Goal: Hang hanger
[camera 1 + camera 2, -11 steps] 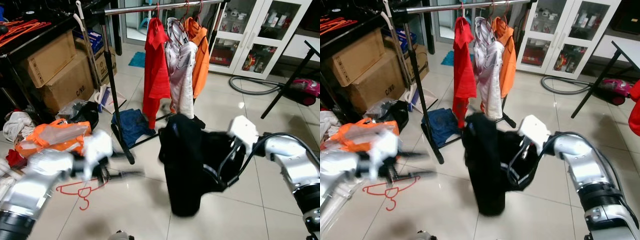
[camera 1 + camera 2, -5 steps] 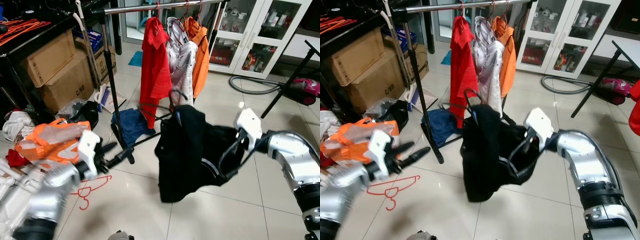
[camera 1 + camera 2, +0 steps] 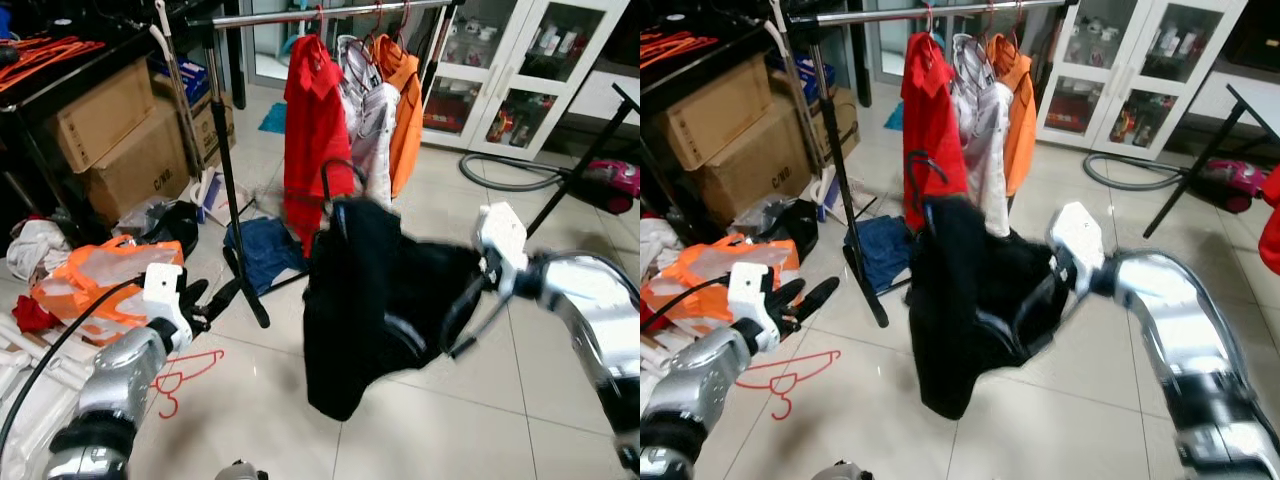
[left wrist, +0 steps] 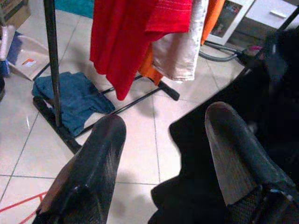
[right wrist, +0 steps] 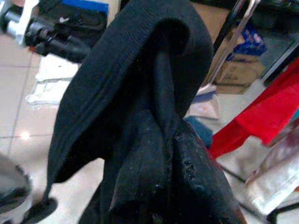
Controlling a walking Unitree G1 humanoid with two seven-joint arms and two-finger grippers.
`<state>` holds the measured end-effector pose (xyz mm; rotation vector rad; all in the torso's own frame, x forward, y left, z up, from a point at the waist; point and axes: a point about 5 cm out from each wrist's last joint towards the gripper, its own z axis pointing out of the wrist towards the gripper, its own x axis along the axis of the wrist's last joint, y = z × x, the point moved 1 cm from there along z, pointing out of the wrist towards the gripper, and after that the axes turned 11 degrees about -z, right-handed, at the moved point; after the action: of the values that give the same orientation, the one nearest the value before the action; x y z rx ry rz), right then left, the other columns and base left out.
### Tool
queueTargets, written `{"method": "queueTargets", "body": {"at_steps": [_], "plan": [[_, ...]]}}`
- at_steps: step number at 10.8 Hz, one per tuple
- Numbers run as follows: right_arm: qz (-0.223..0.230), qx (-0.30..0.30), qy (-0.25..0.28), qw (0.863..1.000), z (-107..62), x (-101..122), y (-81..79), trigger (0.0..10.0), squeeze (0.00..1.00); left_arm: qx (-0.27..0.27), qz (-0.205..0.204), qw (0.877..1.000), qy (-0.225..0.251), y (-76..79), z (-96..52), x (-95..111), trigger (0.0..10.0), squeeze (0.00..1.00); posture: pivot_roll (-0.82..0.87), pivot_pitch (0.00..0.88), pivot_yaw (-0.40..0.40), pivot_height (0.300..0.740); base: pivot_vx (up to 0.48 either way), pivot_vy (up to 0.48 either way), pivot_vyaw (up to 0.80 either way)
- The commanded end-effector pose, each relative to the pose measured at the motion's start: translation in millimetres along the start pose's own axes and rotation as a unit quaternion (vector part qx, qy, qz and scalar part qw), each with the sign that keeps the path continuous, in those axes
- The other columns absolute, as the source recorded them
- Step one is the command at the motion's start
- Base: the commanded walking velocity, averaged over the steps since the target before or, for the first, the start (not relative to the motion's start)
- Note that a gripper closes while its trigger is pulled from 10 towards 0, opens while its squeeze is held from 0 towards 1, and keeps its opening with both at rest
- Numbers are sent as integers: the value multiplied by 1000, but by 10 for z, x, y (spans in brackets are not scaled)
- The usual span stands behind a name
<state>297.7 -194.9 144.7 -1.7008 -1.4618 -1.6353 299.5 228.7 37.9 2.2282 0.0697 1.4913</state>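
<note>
A black garment [image 3: 370,300] on a dark hanger hangs in the air in front of the clothes rack, its hook [image 3: 335,178] in front of the red shirt's lower part. My right gripper [image 3: 458,318] is shut on the garment from the right, its fingers buried in the cloth [image 5: 154,140]. The silver rail [image 3: 320,12] also carries a white shirt [image 3: 372,130] and an orange one [image 3: 405,100]. Low on the left, my left gripper [image 3: 212,297] is open and holds nothing; its fingers [image 4: 93,163] point at the rack's base.
The rack's black pole [image 3: 230,170] and foot stand between my arms. Cardboard boxes [image 3: 110,140], an orange bag [image 3: 100,275] and a red hanger [image 3: 180,375] lie to the left. Blue cloth [image 3: 258,250] is under the rack. A vacuum hose [image 3: 500,175] and glass cabinet [image 3: 510,70] are behind.
My right arm has lifted the black garment up and toward the rack, so its hook now shows. My left arm has drawn back to the left.
</note>
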Motion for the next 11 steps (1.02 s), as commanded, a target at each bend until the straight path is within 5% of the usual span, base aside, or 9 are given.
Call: {"method": "queueTargets", "body": {"at_steps": [1, 5, 7, 11], "plan": [[-11, 9, 7, 1000, -11, 66, -22, 0, 0, -10, -4, 1000, 8, 31, 58, 51, 10000, 0, -53, 6, -36, 740, 0, 0, 0], [-3, 18, 33, 999, 58, 197, -139, 0, 0, -131, -28, 990, -53, 300, 179, -58, 10000, 0, -68, 0, -17, 740, 0, 0, 0], [2, 25, 63, 998, 42, 375, -152, 0, 0, -144, -39, 986, -81, 319, 181, -183, 10000, 0, -76, 0, -12, 740, 0, 0, 0], [-2, 48, 85, 995, -1, 607, -223, 0, 0, -143, -81, 985, -42, 327, 252, -46, 10000, 0, -94, 9, -10, 740, 0, 0, 0]]}}
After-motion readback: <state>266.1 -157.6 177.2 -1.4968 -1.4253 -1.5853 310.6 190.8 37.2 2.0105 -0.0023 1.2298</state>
